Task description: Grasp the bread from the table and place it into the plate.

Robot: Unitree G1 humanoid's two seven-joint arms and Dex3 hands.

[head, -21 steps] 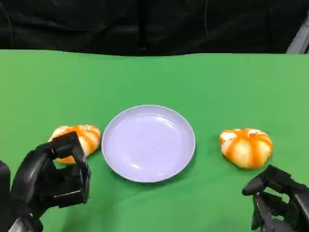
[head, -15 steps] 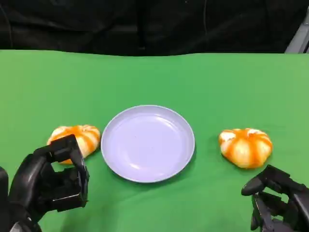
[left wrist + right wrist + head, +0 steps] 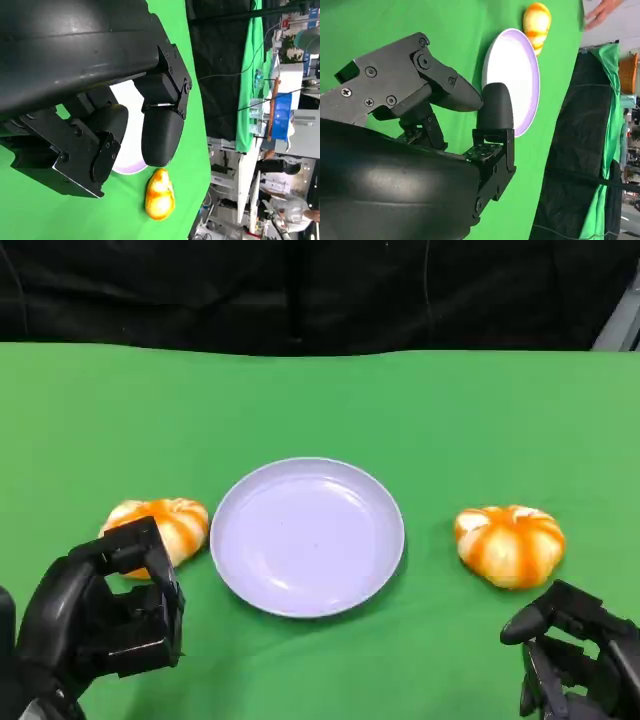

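left bread: round orange-and-white striped bun (image 3: pixel 160 529) flat on the green-covered desk (image 3: pixel 320 400), just left of the plate, no clear long axis
right bread: same kind of bun (image 3: pixel 510 544), right of the plate, apart from it
plate: round lilac plastic plate (image 3: pixel 307 536), centre
left hand (image 3: pixel 105 612): holds nothing, fingers apart, just in front of left bun
right hand (image 3: pixel 575 655): holds nothing, fingers apart, near right bun

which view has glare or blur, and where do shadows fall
Head view: even light, soft sheen inside the plate, faint shadow under the right bread, all fairly sharp. Left wrist view: glare streaks on the left hand shell. Right wrist view: the right hand looms large; the background is soft.
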